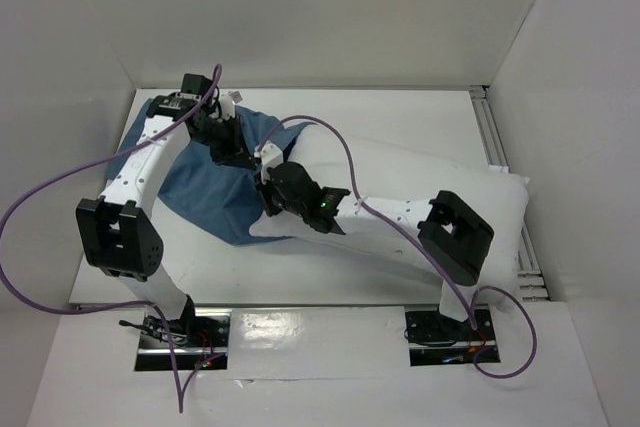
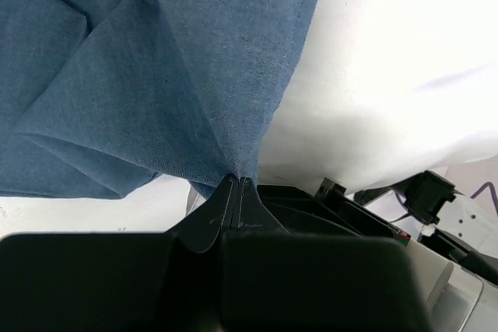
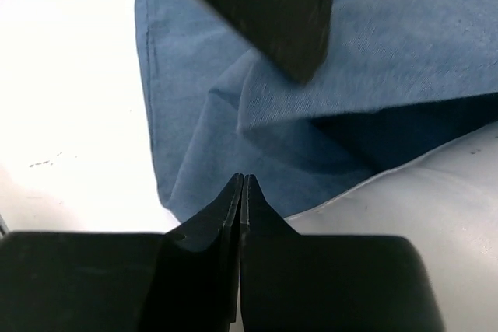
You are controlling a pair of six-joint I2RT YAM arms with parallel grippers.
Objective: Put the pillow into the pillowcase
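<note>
Pillowcase (image 1: 195, 197): blue, wrinkled, lay at the table's (image 1: 380, 112) left, meeting the pillow's (image 1: 410, 172) left end.
Left gripper (image 2: 238, 180): fingers together, clamped on a pillowcase fold.
Right gripper (image 3: 242, 180): fingers together at the pillowcase edge; any hold on cloth could not be told.
Pillow: white, stretched rightward, uncovered.

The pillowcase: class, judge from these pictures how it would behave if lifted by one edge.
Probably floppy: the pillowcase fans out in folds from the pinch of the left gripper. Likely light for its size, since that one small pinch gathers it. It may drag rather than slide where it lies against the soft pillow.
</note>
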